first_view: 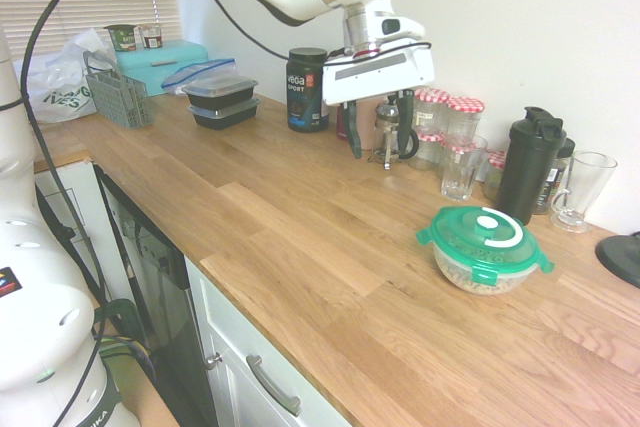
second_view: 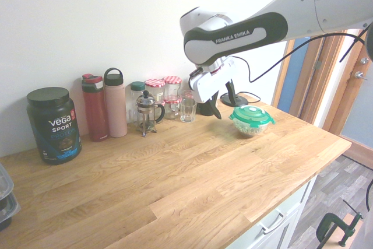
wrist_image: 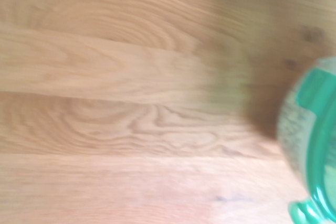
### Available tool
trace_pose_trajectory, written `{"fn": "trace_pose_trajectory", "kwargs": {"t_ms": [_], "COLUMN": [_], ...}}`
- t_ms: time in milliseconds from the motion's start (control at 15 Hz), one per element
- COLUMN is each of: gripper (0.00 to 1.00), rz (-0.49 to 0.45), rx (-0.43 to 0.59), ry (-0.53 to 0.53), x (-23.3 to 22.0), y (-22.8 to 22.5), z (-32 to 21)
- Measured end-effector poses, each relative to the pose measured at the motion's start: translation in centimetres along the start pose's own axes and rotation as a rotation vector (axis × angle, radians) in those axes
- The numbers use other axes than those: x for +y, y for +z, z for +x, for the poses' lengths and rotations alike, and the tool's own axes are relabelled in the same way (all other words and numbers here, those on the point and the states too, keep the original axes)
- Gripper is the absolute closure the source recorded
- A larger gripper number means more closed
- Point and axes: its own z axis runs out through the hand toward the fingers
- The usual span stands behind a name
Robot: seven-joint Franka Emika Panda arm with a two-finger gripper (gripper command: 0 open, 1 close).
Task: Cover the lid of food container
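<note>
In the first exterior view my hand [first_view: 382, 142] hangs above the wooden surface [first_view: 290, 237], its two fingers pointing down and spread wide, with nothing between them that I am holding. The green lid [first_view: 485, 234] sits on top of the clear food container [first_view: 482, 275], which stands on the surface; a white curved piece marks the lid's middle, and its side tabs stick out past the rim of the bowl. Behind the container, near the wall, I see a black shaker bottle [first_view: 531, 165], a glass mug [first_view: 583, 190] that leans in the picture, a drinking glass [first_view: 462, 169] and jars with red-checked lids [first_view: 465, 119]. Further off stand a black tub [first_view: 307, 90], stacked black containers [first_view: 221, 101] with clear lids, a grey basket [first_view: 120, 97] and a turquoise box [first_view: 165, 65]. In the second exterior view my hand is tilted, above the surface, and I see the lid on the container near the far end. Toward the other end are a French press [second_view: 147, 114], a pink bottle [second_view: 115, 104] and a red bottle [second_view: 95, 109]. In my wrist view, slightly blurred, I see wood grain and, cut off at the picture's edge, part of the green lid over the clear bowl, with one tab reaching outward.
</note>
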Motion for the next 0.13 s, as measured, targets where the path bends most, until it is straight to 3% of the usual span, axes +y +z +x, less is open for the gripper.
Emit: {"fn": "trace_pose_trajectory", "kwargs": {"t_ms": [133], "gripper": [0.00], "rz": [0.107], "rx": [-0.096], "ry": [-0.035], "x": [0.84], "y": [0.53], "z": [1.18]}}
